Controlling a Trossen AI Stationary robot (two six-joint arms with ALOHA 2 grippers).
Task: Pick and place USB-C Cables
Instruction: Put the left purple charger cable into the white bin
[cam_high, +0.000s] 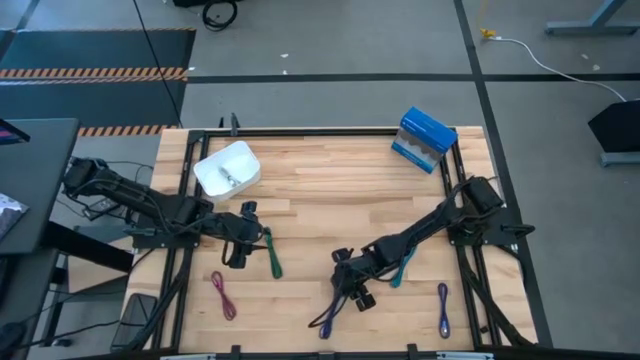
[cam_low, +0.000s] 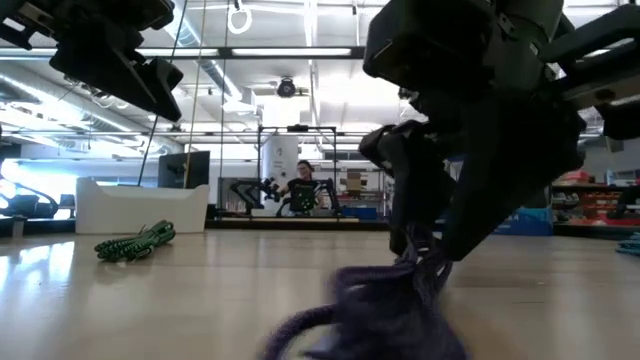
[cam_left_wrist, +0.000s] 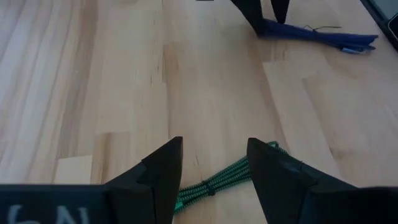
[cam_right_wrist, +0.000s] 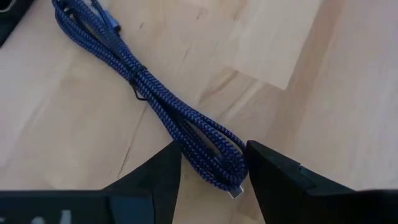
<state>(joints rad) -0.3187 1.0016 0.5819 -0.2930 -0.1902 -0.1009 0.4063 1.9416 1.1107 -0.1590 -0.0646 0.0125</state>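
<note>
R gripper (cam_right_wrist: 211, 165) jaws open round purple cable (cam_right_wrist: 163, 106) end; L gripper (cam_left_wrist: 214, 163) jaws open, empty.

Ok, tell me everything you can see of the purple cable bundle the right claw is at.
The purple cable bundle is a braided, fabric-looking cord folded into a long narrow hank, cinched near its middle by a thin dark tie. It lies flat on the wooden table near the front edge, slanting. A small metallic plug tip shows at one end. The right claw straddles that end, fingers open on either side.
</note>
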